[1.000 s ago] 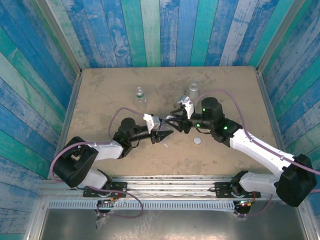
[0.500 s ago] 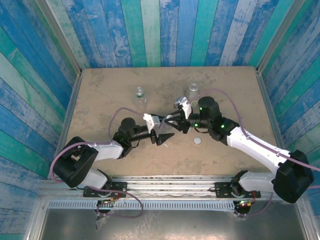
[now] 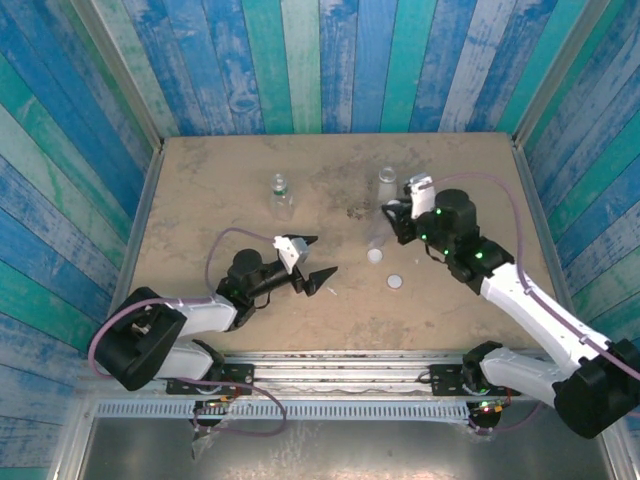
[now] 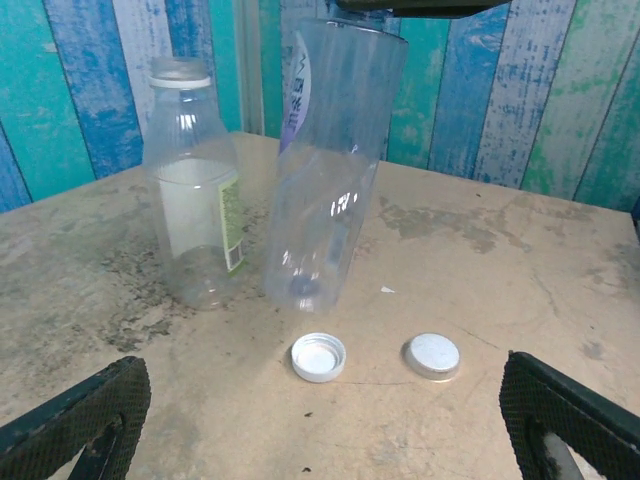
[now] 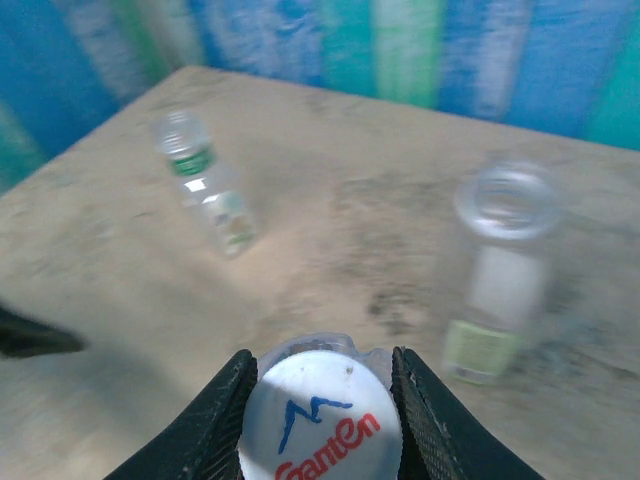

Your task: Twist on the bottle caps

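Gripping a white Ganten cap [image 5: 320, 425], the right gripper [image 5: 322, 375] has its jaws narrowed, one finger on each side of the cap. The cap sits on top of the blue-tinted bottle [image 4: 325, 180], which hangs below these jaws. The bottle is tilted, with its base down at the table [image 4: 520, 260]; cannot tell if the base touches it.

The left gripper [image 3: 318, 257] is well above the table with its jaws spread wide and nothing between them.

Two loose caps lie just ahead of the left jaws, inside their spread:
- The open-side-up cap [image 4: 318, 357] is about centred between the fingers.
- The top-up cap [image 4: 432, 355] is near it, toward the right finger and not touching it.

The tilted bottle's base is just beyond the open-side-up cap.

The green-label bottle [image 4: 195, 200] stands upright with its mouth open. From the left jaws it is ahead and to the left, just beside the tilted bottle. From the right jaws it is ahead and to the right.

A small bottle with a green band [image 5: 200, 180] is ahead and to the left of the right jaws, well apart from them. It is too blurred to tell whether it is capped.
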